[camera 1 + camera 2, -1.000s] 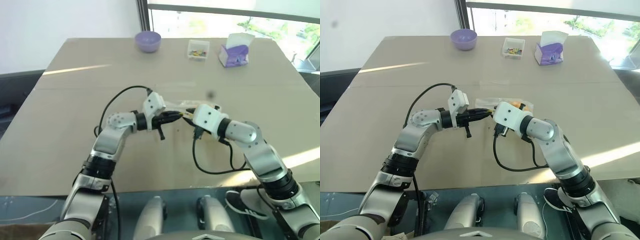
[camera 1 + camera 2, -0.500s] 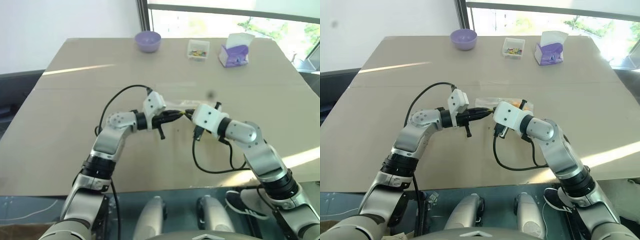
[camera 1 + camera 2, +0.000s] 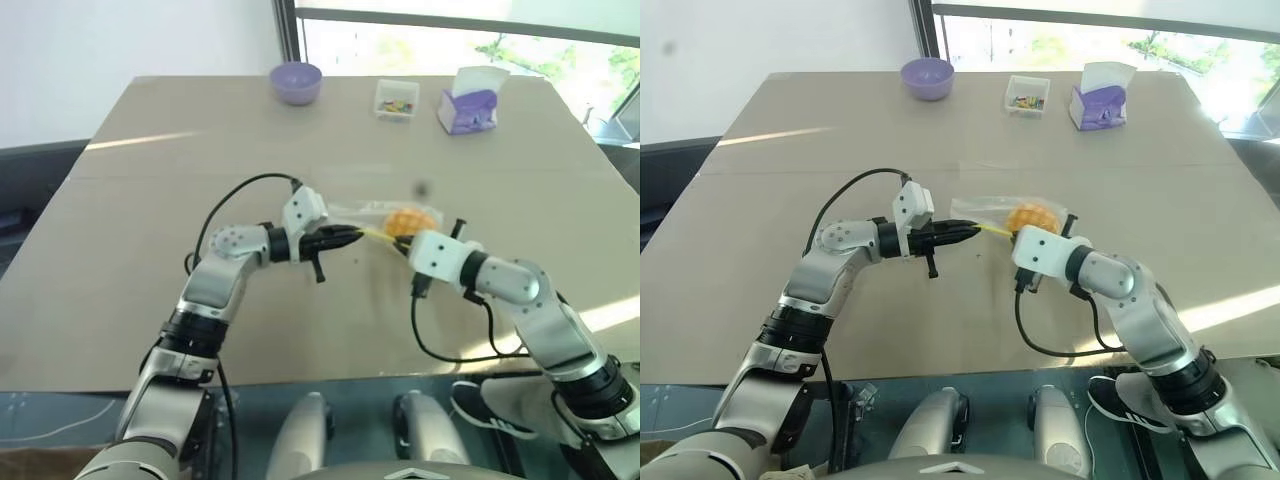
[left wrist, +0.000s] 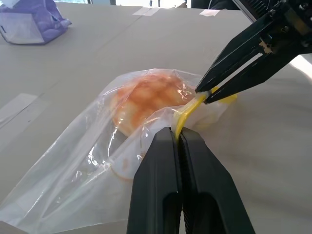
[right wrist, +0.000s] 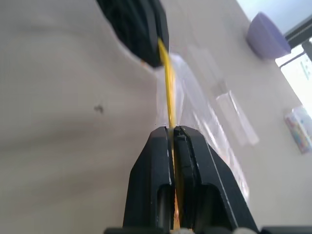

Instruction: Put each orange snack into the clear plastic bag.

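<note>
Slid rightward along the yellow seal strip (image 4: 187, 109) since a second ago, right fingers (image 4: 229, 68) clenched on it like the left (image 4: 178, 168), round orange-yellow criss-cross bun (image 4: 144, 100) inside the clear plastic bag (image 4: 87, 165) on the counter (image 3: 150, 150); sealing likely next.

Tan table (image 3: 150, 190) bearing a purple bowl (image 3: 296, 81), small clear box (image 3: 397, 98) (coloured bits inside), purple tissue pack (image 3: 470, 103), and clear plastic bag (image 3: 385, 215).

A wide tan counter (image 3: 150, 200) fills the scene. Behind its far edge stands a white wall (image 3: 120, 40) on the left and a bright window (image 3: 480, 30) on the right, divided by a dark frame post (image 3: 288, 30). Sunlight streaks cross the counter.
</note>
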Robot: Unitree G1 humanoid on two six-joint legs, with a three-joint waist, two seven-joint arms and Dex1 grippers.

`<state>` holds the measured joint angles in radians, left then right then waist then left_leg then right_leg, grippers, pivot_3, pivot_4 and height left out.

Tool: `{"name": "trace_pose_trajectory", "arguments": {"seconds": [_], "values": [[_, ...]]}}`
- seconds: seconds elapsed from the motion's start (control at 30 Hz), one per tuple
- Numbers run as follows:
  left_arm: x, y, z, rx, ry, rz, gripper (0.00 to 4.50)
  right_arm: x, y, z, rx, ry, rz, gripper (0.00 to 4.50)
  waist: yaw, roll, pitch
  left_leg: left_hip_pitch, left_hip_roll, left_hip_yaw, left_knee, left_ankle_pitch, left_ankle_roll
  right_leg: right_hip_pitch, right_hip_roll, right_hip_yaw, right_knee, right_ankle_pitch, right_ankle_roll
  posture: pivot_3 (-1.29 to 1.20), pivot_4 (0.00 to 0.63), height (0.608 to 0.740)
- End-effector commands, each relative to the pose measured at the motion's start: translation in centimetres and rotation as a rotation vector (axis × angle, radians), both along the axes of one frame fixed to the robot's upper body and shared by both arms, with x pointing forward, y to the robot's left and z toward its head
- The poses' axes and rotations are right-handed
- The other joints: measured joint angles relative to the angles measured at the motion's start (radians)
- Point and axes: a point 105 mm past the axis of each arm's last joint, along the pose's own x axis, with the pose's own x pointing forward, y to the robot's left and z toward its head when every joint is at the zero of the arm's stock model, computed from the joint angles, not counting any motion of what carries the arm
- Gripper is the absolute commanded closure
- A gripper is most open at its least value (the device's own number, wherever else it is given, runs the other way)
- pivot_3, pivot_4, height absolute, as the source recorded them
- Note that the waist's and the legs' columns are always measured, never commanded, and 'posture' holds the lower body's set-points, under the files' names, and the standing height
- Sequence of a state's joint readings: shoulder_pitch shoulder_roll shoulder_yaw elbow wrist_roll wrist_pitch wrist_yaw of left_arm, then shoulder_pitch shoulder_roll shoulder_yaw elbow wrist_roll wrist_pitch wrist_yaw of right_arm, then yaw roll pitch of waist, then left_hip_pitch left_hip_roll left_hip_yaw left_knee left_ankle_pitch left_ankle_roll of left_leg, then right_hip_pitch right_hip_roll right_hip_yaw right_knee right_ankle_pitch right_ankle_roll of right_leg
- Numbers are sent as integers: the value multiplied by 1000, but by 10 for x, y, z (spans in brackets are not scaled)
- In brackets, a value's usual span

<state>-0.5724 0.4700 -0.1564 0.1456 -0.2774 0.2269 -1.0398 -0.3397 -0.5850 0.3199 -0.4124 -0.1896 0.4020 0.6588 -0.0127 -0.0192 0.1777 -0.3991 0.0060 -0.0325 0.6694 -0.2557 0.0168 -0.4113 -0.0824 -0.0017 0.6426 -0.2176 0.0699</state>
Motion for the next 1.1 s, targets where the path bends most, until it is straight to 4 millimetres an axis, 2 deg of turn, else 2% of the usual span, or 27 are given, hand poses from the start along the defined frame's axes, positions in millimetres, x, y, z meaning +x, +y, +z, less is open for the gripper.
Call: {"name": "trace_pose_trajectory", "arguments": {"seconds": [0.03,0.27,0.5,0.73,0.9,0.93,0.97,1.07,1.1], "values": [[5,17,20,-30,-75,47,4500,3,-32,4,-28,-22,-115,4461,0,0,0,0,0,0,0,0,0,0,0,0,0,0,0,0,150,737],[4,18,19,-26,-77,44,4500,-3,-61,-12,-77,14,-196,4461,1,0,0,0,0,0,0,0,0,0,0,0,0,0,0,0,150,737],[4,18,19,-24,-75,42,4500,-4,-74,-14,-93,16,-234,4461,0,0,0,0,0,0,0,0,0,0,0,0,0,0,0,0,150,737],[4,17,19,-25,-77,40,4500,-2,-75,-13,-87,4,-237,4461,1,0,0,0,0,0,0,0,0,0,0,0,0,0,0,0,150,737],[4,15,20,-36,-74,43,4500,-7,-67,-16,-43,55,-202,4461,1,0,0,0,0,0,0,0,0,0,0,0,0,0,0,0,150,737],[4,14,20,-38,-73,44,4500,-8,-65,-17,-25,61,-195,3814,1,0,0,0,0,0,0,0,0,0,0,0,0,0,0,0,150,737],[4,14,20,-40,-73,44,4500,-8,-63,-17,-10,58,-194,3408,1,0,0,0,0,0,0,0,0,0,0,0,0,0,0,0,150,737],[4,14,20,-45,-71,45,4500,-9,-61,-18,1,48,-203,2430,0,0,0,0,0,0,0,0,0,0,0,0,0,0,0,0,150,737],[4,14,20,-47,-69,46,4500,-10,-61,-19,5,55,-201,2430,0,0,0,0,0,0,0,0,0,0,0,0,0,0,0,0,150,737]]}}
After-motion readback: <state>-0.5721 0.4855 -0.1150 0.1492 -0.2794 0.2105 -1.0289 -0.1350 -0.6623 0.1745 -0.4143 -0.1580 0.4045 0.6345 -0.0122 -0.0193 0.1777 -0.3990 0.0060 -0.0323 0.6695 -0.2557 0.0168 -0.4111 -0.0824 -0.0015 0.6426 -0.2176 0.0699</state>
